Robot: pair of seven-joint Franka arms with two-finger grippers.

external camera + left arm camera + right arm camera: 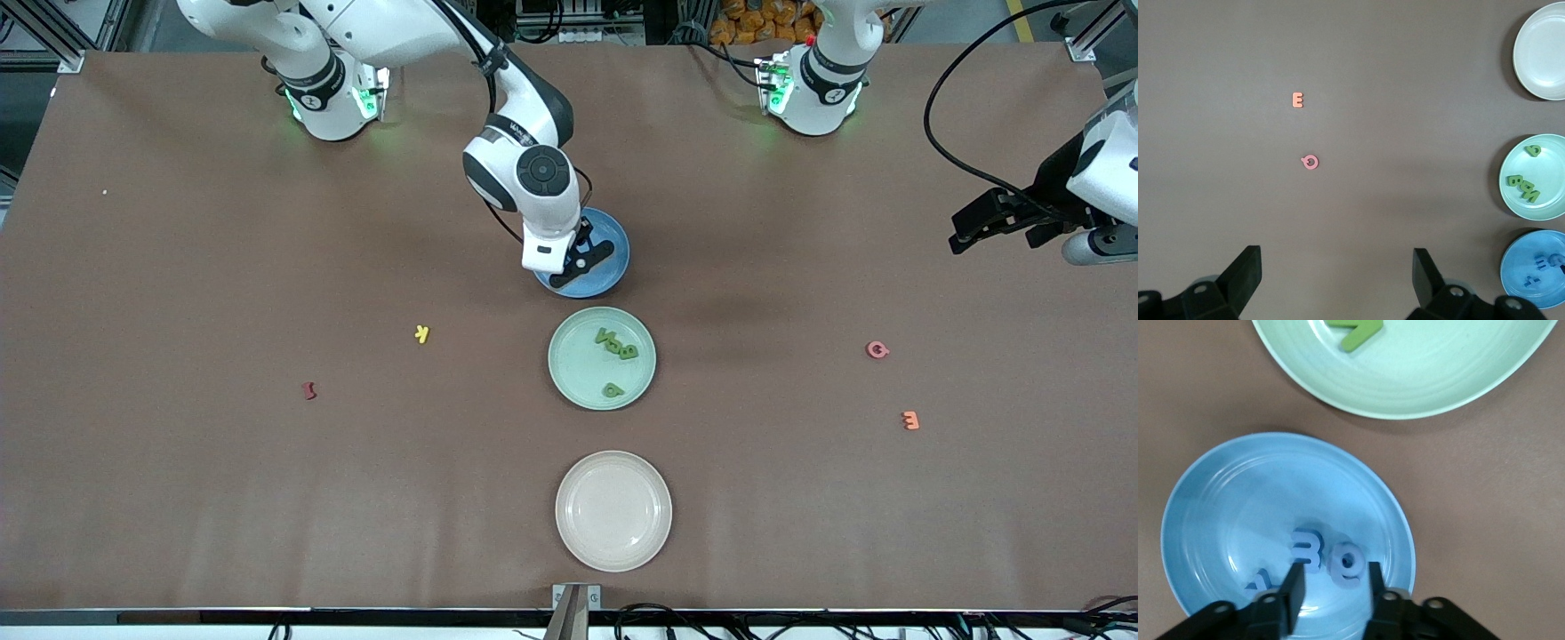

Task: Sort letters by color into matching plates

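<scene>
The right pincer (1331, 593) hung released over the round matte blue plate (1211, 500) holding blue letter pieces (1306, 550). The left pincer (1338, 277) waited released above the brown desk (1371, 213).

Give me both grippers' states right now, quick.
Left gripper: open, holding nothing, waiting at the left arm's end of the table.
Right gripper: over the blue plate, fingers slightly apart, holding nothing; blue letters lie below.
</scene>
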